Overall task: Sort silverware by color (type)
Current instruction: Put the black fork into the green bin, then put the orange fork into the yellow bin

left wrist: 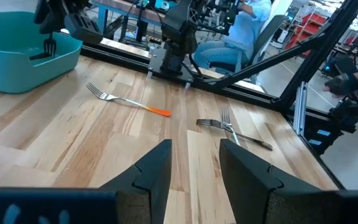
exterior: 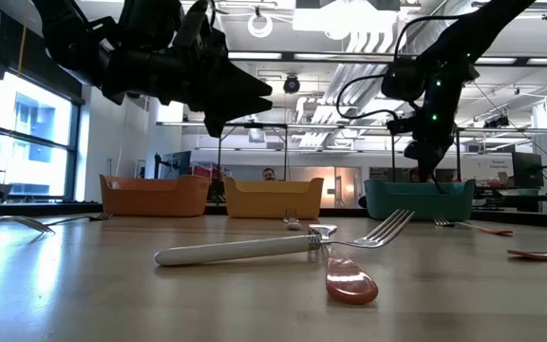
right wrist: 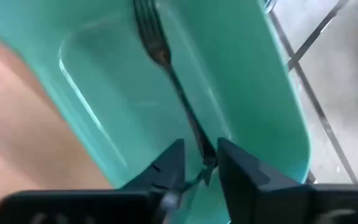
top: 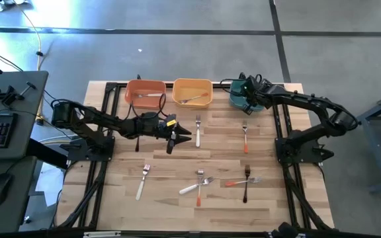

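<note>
A pale wooden desk [top: 111, 198] is seen from above, with three plastic bins lined along its upper edge — an orange-red bin [top: 145, 92], a yellow bin [top: 192, 92] and a teal bin [top: 245, 97]. The right claw [right wrist: 197, 163] is held over the teal bin at the upper right of the frame, its fingers parted above a black-handled metal fork [right wrist: 166, 68] inside the bin. The left claw [top: 174, 137] is held above the desk near the centre of the frame, its fingers [left wrist: 156, 171] spread and holding nothing. A white-handled fork [top: 198, 129] lies just right of it, and an orange-handled fork [top: 245, 137] farther right. More forks are scattered across the lower half — a white-handled one [top: 142, 180] at lower left, and a crossed group [top: 202, 182] at lower centre.
</note>
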Robot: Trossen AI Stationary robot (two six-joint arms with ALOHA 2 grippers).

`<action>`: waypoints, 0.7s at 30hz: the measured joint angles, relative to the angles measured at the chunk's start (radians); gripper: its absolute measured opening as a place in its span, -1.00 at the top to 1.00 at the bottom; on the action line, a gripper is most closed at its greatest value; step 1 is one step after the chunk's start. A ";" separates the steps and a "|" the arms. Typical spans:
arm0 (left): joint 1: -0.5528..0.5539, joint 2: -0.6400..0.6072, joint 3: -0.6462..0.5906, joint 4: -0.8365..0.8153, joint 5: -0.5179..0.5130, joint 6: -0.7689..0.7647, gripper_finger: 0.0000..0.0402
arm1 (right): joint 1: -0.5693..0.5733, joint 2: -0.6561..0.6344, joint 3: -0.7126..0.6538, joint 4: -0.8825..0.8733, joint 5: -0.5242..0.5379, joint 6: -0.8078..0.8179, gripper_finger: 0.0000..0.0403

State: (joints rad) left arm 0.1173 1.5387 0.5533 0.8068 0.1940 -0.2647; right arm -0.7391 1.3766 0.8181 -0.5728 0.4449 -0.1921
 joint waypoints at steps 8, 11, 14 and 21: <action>0.048 0.000 -0.001 -0.032 -0.005 0.044 0.37 | 0.000 -0.003 0.000 0.069 0.013 -0.015 0.47; 0.093 0.000 -0.001 -0.039 -0.009 0.048 0.37 | 0.000 -0.003 0.000 0.075 -0.019 -0.008 0.64; 0.132 0.000 -0.001 -0.046 -0.023 0.014 0.37 | -0.001 -0.003 0.000 0.067 -0.066 0.036 0.86; 0.198 0.000 -0.001 -0.091 -0.020 -0.056 0.37 | -0.013 -0.003 0.000 0.055 -0.226 0.187 0.94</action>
State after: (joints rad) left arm 0.3149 1.5387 0.5526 0.7161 0.1738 -0.3206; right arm -0.7517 1.3739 0.8181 -0.5180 0.2186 -0.0049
